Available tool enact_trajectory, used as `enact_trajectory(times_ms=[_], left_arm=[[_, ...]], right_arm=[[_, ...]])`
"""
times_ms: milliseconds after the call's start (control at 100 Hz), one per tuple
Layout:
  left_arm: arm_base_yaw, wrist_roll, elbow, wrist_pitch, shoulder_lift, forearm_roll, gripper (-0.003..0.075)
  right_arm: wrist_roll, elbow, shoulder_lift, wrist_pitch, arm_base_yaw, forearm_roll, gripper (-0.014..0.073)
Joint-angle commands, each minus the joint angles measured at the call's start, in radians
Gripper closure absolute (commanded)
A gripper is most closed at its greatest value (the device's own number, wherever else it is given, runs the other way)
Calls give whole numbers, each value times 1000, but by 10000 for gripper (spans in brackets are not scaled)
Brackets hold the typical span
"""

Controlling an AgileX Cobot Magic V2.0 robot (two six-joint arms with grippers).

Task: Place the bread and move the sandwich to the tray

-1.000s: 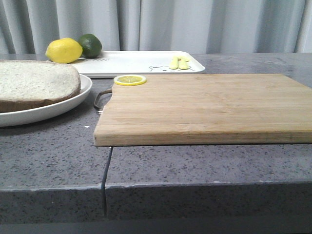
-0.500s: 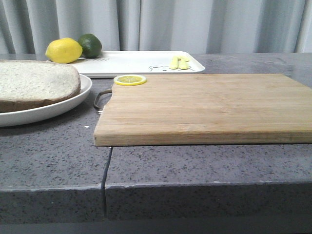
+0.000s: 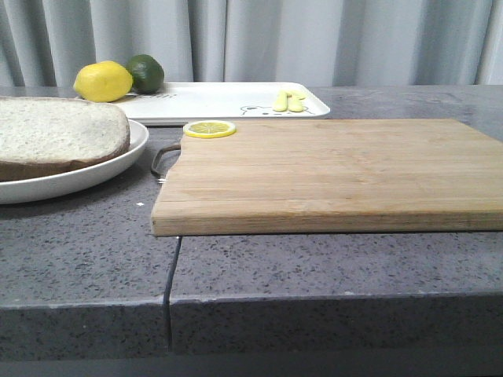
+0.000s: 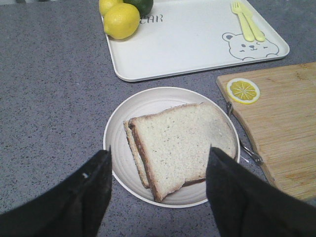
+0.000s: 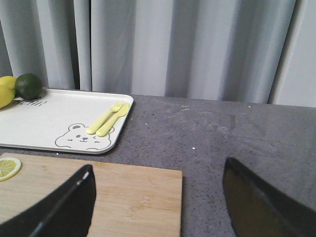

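Note:
The bread (image 4: 182,143), a pale speckled slice with brown crust, lies on top of a second slice (image 4: 133,150), slightly askew. Together they form the sandwich (image 3: 55,133) on a round white plate (image 4: 121,123) at the table's left. My left gripper (image 4: 159,152) hovers above the plate, open, its fingers apart on either side of the sandwich and holding nothing. The white tray (image 4: 187,44) with the bear drawing sits behind the plate. Over the wooden cutting board's far right corner my right gripper (image 5: 159,165) stands open and empty. Neither gripper shows in the front view.
A wooden cutting board (image 3: 330,165) fills the middle and right, with a lemon slice (image 3: 209,129) on its far left corner. On the tray (image 3: 212,100) rest a lemon (image 3: 103,81), a lime (image 3: 146,72) and a yellow fork and spoon (image 3: 288,100). Grey curtains hang behind.

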Motion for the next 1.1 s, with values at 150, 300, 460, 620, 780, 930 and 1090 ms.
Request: enact_trajectory(times_ms=[150, 300, 460, 620, 780, 930, 1090], left_arm=[[-7, -1, -34, -73, 5, -12, 335], [-7, -1, -34, -71, 5, -12, 335], [-7, -1, -34, -71, 5, -12, 335], [-7, -1, -34, -96, 5, -5, 335], [15, -32, -34, -97, 15, 50, 335], [63, -124, -34, -81, 53, 197, 335], [113, -124, -34, -75, 122, 197, 335]], right_arm=[[-9, -27, 0, -82, -4, -5, 52], [-9, -27, 0, -81, -4, -5, 52], [-9, -27, 0, -81, -4, -5, 52], [-9, -27, 0, -81, -4, -5, 52], [-9, -27, 0, -79, -4, -5, 52], [-9, -27, 0, -72, -4, -5, 52], [-9, -27, 0, -72, -4, -5, 52]])
